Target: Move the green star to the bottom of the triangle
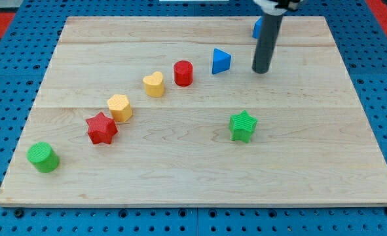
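The green star (243,126) lies right of the board's middle, in the lower half. The blue triangle (221,61) lies above it and a little to the left, near the view's top. My tip (261,70) rests on the board just right of the blue triangle, apart from it, and well above the green star. The rod rises straight up out of the view's top.
A blue block (258,28) is partly hidden behind the rod at the top. A diagonal row runs down-left: red cylinder (183,73), yellow heart (154,84), yellow hexagon (120,107), red star (101,128), green cylinder (43,157). The wooden board (193,177) sits on blue pegboard.
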